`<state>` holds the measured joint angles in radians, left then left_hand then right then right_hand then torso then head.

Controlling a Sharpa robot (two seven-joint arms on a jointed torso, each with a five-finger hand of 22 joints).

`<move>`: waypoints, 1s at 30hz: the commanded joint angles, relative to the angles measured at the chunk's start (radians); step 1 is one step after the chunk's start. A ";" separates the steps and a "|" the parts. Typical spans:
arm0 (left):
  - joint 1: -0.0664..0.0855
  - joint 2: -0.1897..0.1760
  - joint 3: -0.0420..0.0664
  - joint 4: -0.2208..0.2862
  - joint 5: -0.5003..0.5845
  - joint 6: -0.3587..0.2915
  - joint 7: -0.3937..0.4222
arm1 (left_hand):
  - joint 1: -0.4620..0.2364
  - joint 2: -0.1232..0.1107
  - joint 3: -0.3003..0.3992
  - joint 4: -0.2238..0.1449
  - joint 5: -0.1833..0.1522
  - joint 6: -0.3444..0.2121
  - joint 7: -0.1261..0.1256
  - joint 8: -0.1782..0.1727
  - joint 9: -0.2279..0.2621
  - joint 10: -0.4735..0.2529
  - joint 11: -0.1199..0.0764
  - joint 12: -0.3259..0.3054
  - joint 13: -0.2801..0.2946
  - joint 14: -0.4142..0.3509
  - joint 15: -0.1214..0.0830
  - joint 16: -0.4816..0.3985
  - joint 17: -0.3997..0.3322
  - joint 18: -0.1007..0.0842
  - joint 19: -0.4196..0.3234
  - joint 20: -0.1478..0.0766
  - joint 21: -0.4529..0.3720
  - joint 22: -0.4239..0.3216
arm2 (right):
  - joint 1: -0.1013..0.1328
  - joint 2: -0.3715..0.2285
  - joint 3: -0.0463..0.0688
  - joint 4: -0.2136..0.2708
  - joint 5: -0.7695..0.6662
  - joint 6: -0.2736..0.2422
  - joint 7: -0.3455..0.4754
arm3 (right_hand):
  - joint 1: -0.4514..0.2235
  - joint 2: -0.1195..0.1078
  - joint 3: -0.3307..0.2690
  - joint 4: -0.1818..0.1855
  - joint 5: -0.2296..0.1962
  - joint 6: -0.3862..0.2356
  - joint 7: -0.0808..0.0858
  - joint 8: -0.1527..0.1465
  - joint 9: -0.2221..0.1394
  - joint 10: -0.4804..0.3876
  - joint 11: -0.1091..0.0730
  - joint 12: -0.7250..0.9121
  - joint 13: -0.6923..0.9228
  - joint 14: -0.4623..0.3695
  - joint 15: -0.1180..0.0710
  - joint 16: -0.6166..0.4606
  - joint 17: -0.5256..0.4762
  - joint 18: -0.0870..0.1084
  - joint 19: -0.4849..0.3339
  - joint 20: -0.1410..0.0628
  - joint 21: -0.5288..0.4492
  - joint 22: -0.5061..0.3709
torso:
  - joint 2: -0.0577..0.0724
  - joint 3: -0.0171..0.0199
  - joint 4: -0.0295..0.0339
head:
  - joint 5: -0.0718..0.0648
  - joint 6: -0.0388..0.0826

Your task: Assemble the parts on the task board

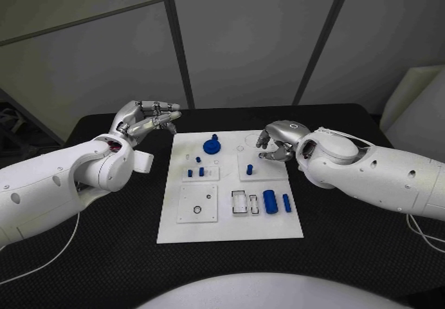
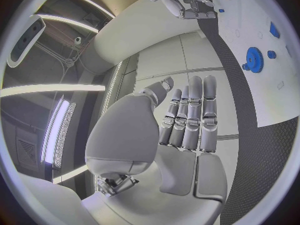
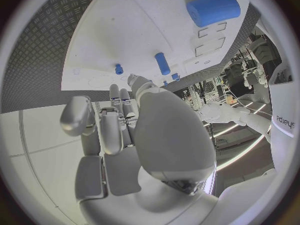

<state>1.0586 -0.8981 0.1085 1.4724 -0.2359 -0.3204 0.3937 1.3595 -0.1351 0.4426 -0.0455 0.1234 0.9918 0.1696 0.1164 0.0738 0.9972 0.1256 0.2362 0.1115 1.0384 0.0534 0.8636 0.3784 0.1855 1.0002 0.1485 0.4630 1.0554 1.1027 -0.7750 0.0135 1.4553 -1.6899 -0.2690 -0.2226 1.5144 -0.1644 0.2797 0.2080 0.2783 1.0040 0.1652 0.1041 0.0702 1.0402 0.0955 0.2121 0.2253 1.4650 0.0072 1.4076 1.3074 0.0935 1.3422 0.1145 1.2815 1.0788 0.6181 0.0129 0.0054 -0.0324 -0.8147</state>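
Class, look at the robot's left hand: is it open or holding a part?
Open. The left hand holds nothing; in its wrist view the fingers are stretched out straight with nothing between them, off the task board.

Blue gear (image 1: 212, 145) between both robot hands

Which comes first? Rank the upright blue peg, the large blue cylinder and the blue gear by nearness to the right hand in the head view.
1. Upright blue peg, just below the right hand.
2. Blue gear, toward the board's far left.
3. Large blue cylinder, lying on the near part.
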 commanded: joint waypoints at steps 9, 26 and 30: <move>0.000 -0.001 0.001 0.015 0.064 0.001 0.042 | -0.002 0.005 -0.007 -0.001 0.003 0.000 0.006 0.003 -0.002 -0.010 0.002 0.006 -0.001 -0.011 0.001 -0.004 -0.002 -0.006 -0.007 0.002 -0.005 -0.003 | -0.009 0.022 -0.021 -0.033 -0.034 0.013 -0.017 | 0.012 -0.001 0.030 -0.012 0.003 0.011 0.005 -0.008 0.002 0.013 0.006 -0.012 -0.023 0.057 0.008 -0.003 0.049 0.003 0.008 0.003 0.008 0.008 | 0.000 0.0014 -0.0002 | 0.005 -0.003; -0.001 0.003 0.001 0.010 0.066 0.004 0.039 | 0.002 0.010 -0.008 -0.003 0.003 0.000 0.009 0.004 -0.002 -0.014 0.003 0.010 -0.001 -0.014 0.001 -0.004 -0.003 -0.006 -0.008 0.002 -0.008 -0.005 | -0.012 0.050 -0.025 -0.069 -0.038 0.033 -0.015 | 0.017 0.037 0.117 -0.046 -0.046 0.048 0.000 -0.006 0.007 0.064 -0.001 -0.024 -0.058 0.063 0.004 0.013 0.066 -0.011 0.042 -0.003 0.058 0.084 | 0.000 0.0011 -0.0006 | 0.012 -0.006; -0.001 0.003 0.001 0.009 0.066 0.003 0.038 | 0.004 0.011 -0.009 -0.003 0.003 0.001 0.009 0.004 -0.002 -0.014 0.003 0.011 -0.001 -0.014 0.001 -0.004 -0.003 -0.005 -0.007 0.002 -0.008 -0.005 | -0.013 0.054 -0.025 -0.074 -0.038 0.042 -0.014 | 0.018 0.045 0.135 -0.060 -0.050 0.064 -0.005 -0.001 0.010 0.081 -0.006 -0.024 -0.062 0.061 0.000 0.005 0.057 -0.012 0.044 -0.003 0.063 0.090 | 0.000 0.0008 0.0002 | 0.014 -0.010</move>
<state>1.0569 -0.8959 0.1085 1.4816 -0.1753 -0.3202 0.4125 1.3635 -0.1311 0.4398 -0.0483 0.1234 0.9918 0.1696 0.1163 0.0731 0.9864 0.1292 0.2440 0.1117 1.0322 0.0527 0.8636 0.3765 0.1854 1.0003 0.1485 0.4590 1.0518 1.0900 -0.7214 -0.0102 1.3830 -1.7181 -0.2486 -0.2371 1.5344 -0.1285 0.4103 0.1467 0.2321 1.0637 0.1597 0.0994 0.0794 1.1153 0.0872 0.1922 0.1644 1.4651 0.0071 1.4141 1.3073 0.0933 1.3805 0.1120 1.3422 1.1681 0.6182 0.0138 0.0050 -0.0191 -0.8234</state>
